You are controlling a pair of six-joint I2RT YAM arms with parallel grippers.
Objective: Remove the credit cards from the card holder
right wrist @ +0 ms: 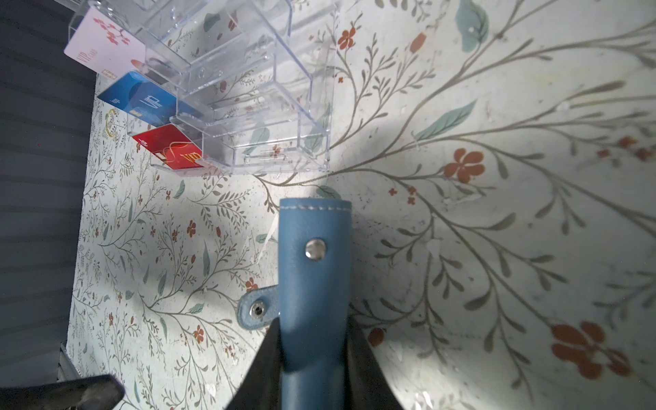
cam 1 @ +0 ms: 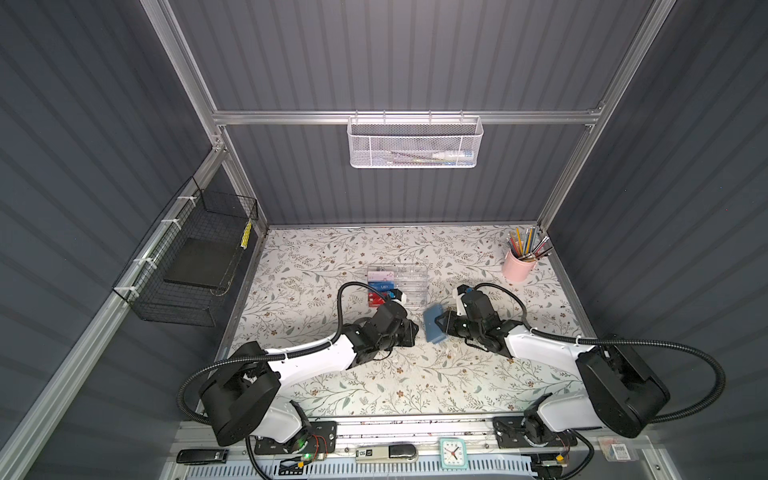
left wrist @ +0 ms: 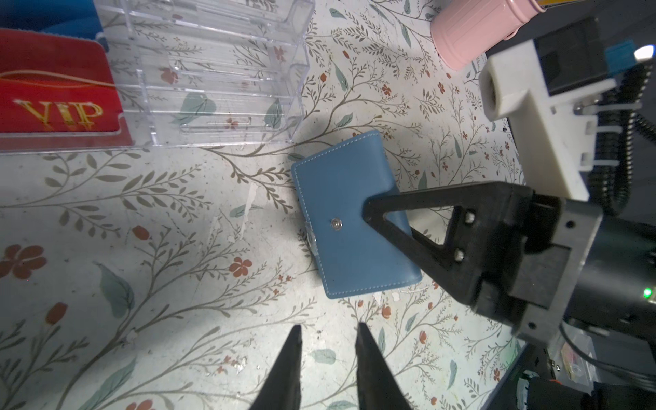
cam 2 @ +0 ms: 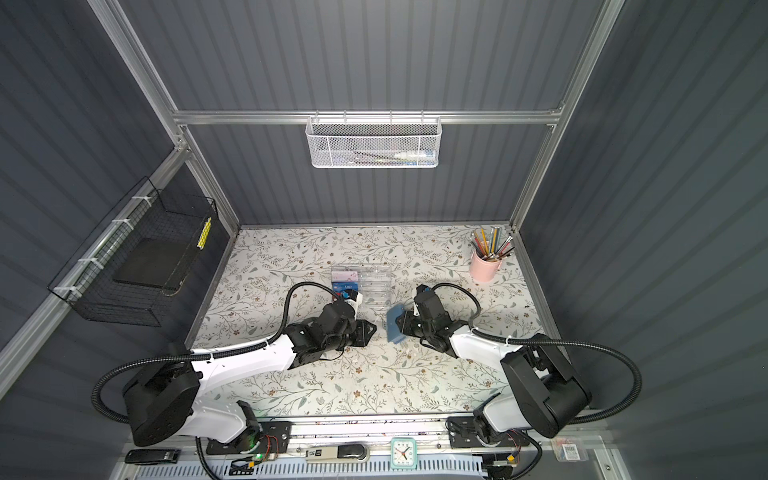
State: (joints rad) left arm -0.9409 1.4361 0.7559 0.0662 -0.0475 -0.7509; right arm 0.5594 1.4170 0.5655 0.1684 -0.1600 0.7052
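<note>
My right gripper (right wrist: 314, 342) is clamped on the card holder (right wrist: 312, 284). One finger sits on each flat side of it, and they squeeze it near the middle of one long side. The card holder is slate blue with pale stitching. It is folded shut, but its little tab (right wrist: 257, 312) hangs loose at the side, off the round snap button (right wrist: 315, 249). In both top views the card holder (cam 1: 434, 326) is near the middle of the flowery table (cam 1: 332, 374), between my two grippers and near the clear acrylic box (cam 1: 411, 286). I cannot tell if it touches the table or hangs a bit above it.

My left gripper (left wrist: 328, 328) holds nothing. Its two fingers are a little apart, and only the table shows in the gap. It points at the card holder from close by but does not touch it.

I can see one blue credit card (right wrist: 142, 101). It sits in the clear acrylic box, between the pink-white card (right wrist: 106, 49) and the red VIP card (right wrist: 170, 149). The folded card holder hides what is inside it, so I cannot tell if it has cards in it.

A pink cup (cam 1: 517, 266) full of pencils (cam 1: 528, 245) stands at the far right corner of the table, well apart from my grippers
</note>
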